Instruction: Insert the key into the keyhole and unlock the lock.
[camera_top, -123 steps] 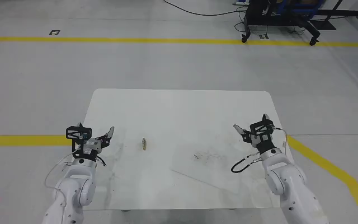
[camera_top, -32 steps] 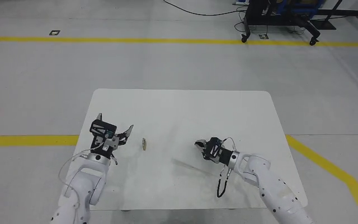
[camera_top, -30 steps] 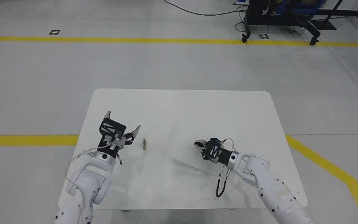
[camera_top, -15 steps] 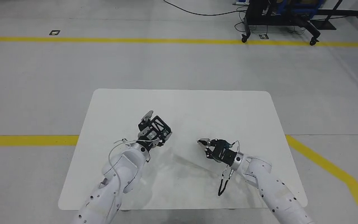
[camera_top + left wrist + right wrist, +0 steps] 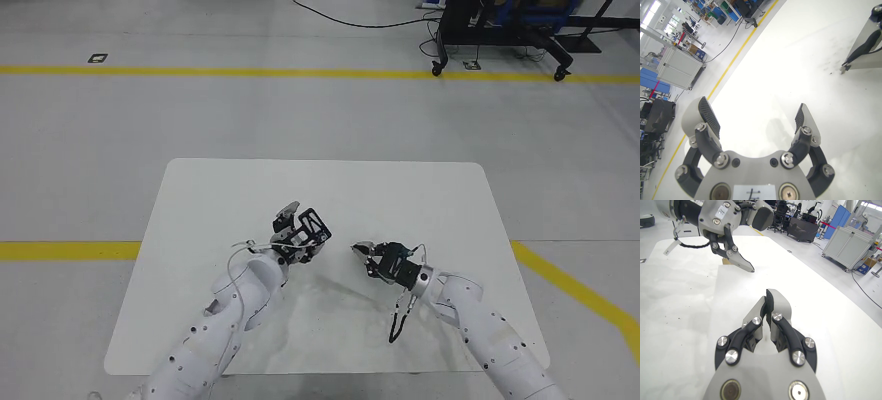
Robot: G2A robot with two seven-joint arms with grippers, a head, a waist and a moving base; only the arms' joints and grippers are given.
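Both grippers meet over the middle of the white counter (image 5: 200,200), one spread and one pinched.
The left gripper (image 5: 303,222) hangs above the counter's centre with its fingers (image 5: 709,113) spread wide and nothing between them. In the right wrist view, just behind one of those fingers, a small brass-coloured block, the lock (image 5: 725,261), sits on the counter at the corner of a thin sheet (image 5: 730,291) lying flat there; the left arm covers it in the top view. Near the left gripper and facing it, the right gripper (image 5: 360,249) is held low over the sheet, its fingers (image 5: 770,298) pressed together at the tips. Whether the key is pinched between them cannot be told.
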